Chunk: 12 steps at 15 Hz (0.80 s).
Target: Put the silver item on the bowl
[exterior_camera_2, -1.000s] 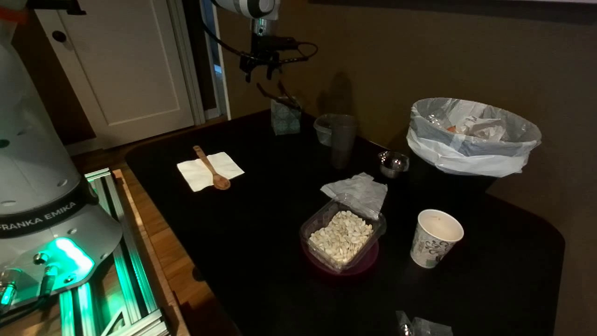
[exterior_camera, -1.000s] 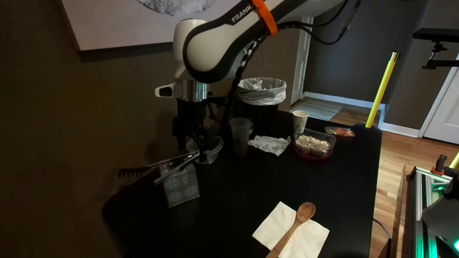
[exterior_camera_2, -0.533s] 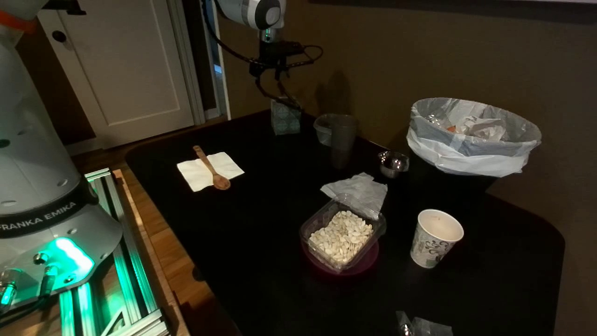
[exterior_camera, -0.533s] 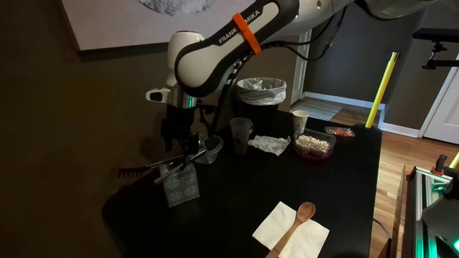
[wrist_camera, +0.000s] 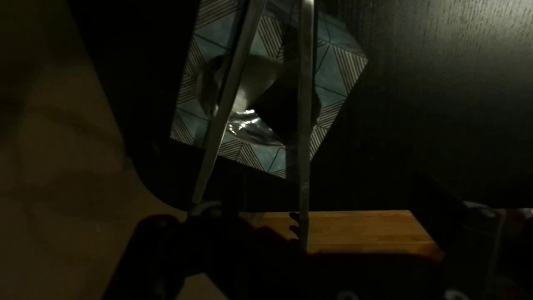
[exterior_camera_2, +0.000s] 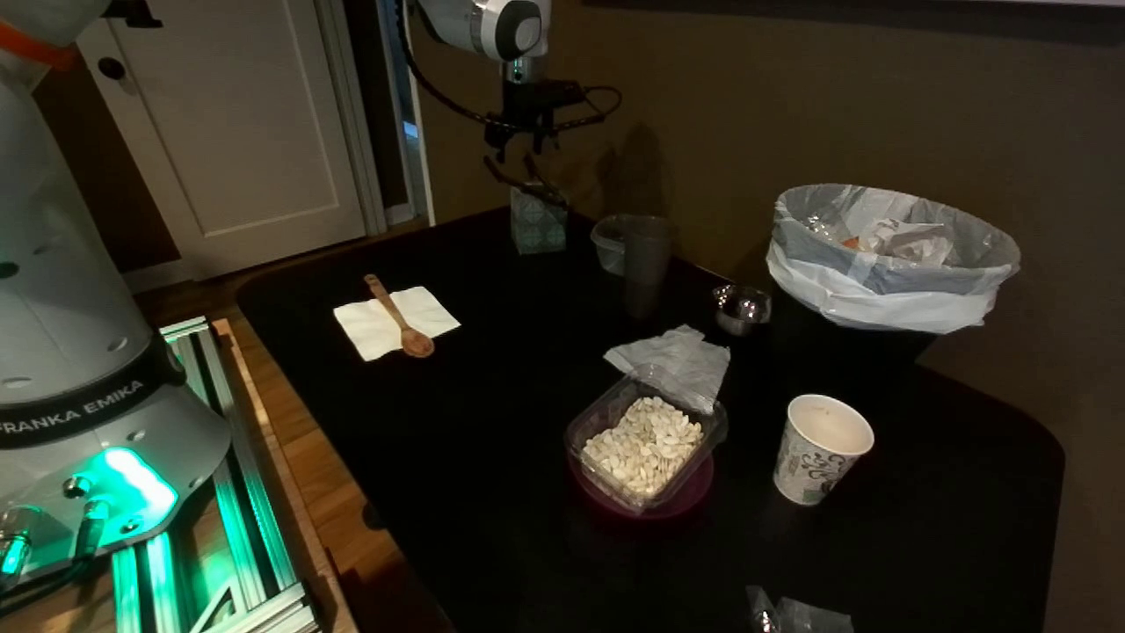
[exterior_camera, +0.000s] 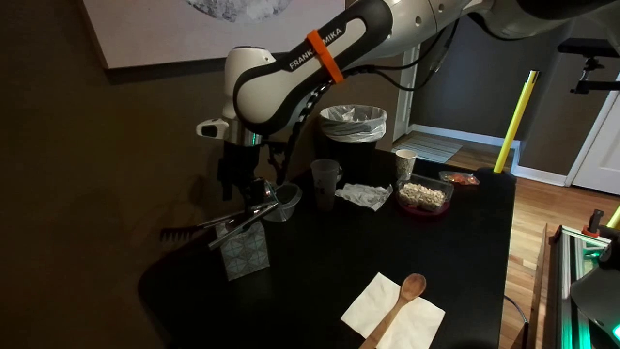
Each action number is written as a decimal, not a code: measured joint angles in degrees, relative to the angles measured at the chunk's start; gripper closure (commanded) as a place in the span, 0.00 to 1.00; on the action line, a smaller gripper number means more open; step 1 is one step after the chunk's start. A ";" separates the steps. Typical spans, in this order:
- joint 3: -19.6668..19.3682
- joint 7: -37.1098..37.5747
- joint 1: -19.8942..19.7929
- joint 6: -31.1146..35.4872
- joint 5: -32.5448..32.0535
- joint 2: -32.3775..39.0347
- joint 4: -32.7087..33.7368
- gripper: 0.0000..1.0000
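Tongs (wrist_camera: 306,108) lie across the box (exterior_camera: 245,257), ungripped.
Tool (exterior_camera_2: 520,151) fingers stand apart; in the wrist view tongs sit left of centre, so closing could shove them off.

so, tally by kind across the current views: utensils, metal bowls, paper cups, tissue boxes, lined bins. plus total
Utensils: 2 (silver tongs, wooden spoon)
Metal bowl: 1
Paper cup: 1
Patterned tissue box: 1
Lined bin: 1
Total: 6
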 measured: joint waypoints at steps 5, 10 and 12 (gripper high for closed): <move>-0.43 0.04 0.01 0.04 -1.60 3.31 3.23 0.00; -1.11 0.29 0.10 0.03 -3.58 6.06 6.84 0.00; -1.67 0.33 0.24 0.02 -4.57 7.01 7.81 0.00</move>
